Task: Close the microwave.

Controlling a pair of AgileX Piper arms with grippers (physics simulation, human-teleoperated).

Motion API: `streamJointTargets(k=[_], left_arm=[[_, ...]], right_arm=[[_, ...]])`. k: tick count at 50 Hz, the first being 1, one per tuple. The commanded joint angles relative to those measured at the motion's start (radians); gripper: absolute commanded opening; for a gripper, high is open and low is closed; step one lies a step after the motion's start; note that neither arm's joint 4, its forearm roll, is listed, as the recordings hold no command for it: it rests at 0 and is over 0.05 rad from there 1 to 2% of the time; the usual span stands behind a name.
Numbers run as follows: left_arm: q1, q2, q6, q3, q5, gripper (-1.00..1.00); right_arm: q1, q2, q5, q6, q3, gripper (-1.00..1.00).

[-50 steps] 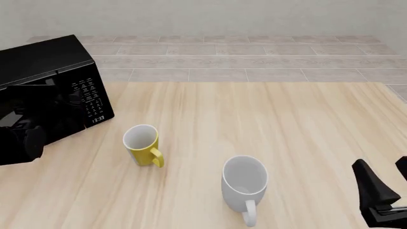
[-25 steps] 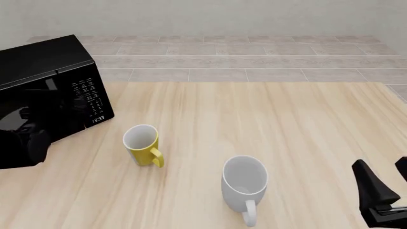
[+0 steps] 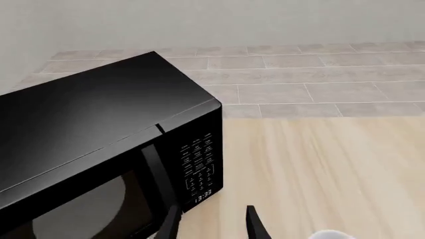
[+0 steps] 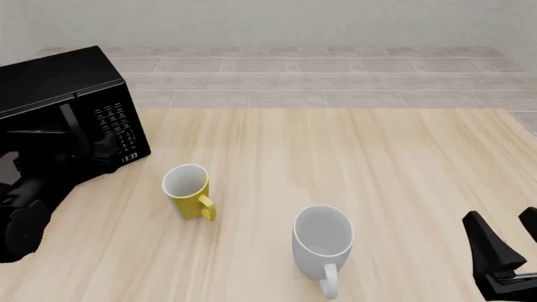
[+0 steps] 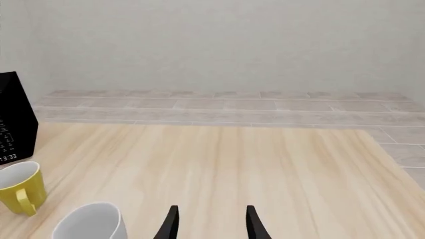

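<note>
the microwave (image 4: 63, 119) sits at the table's (image 4: 336, 157) far left corner, its door looking nearly or fully shut against the keypad. the left gripper (image 3: 211, 226), fingers apart and empty, sits just before the door. the right gripper (image 5: 210, 224), likewise parted, idles well away. likely next: confirm the door has latched, perhaps with a last nudge.

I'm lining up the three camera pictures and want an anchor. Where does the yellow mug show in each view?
Front view: the yellow mug stands left of centre, on the table, near the microwave.
Left wrist view: just its rim shows at the bottom edge, right of the fingers.
Right wrist view: the mug is at the left edge, beside the white mug.
Shared landmark: the microwave's clock display.
</note>
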Motion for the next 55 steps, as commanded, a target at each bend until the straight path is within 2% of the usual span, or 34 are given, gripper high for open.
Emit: streamJointTargets(k=[1, 14, 17, 19, 24, 31, 37, 47, 55], left_arm=[[-0.042, -0.147, -0.01, 0.078, 0.043, 1.0], [-0.098, -0.371, -0.042, 0.135, 0.176, 1.0], [-0.115, -0.486, -0.057, 0.143, 0.261, 1.0], [-0.119, -0.511, -0.059, 0.144, 0.282, 1.0], [-0.151, -0.681, -0.071, 0.154, 0.41, 1.0], [-0.163, -0.851, -0.073, 0.139, 0.565, 1.0], [-0.168, -0.919, -0.081, 0.141, 0.62, 1.0], [-0.179, -1.072, -0.099, 0.113, 0.774, 1.0], [-0.192, -1.138, -0.1, 0.104, 0.841, 1.0]], right_arm=[[0.005, 0.002, -0.004, -0.002, 0.0, 1.0], [0.004, 0.002, -0.006, -0.001, 0.0, 1.0], [-0.003, 0.002, 0.0, 0.001, 0.0, 1.0], [-0.004, 0.002, 0.001, 0.003, 0.0, 1.0], [0.007, -0.001, -0.003, -0.001, 0.0, 1.0], [0.001, -0.002, -0.003, 0.001, 0.0, 1.0], [0.002, -0.003, -0.004, 0.006, 0.0, 1.0], [0.005, -0.003, -0.007, 0.003, 0.0, 1.0], [0.007, -0.002, -0.005, 0.006, 0.0, 1.0]])
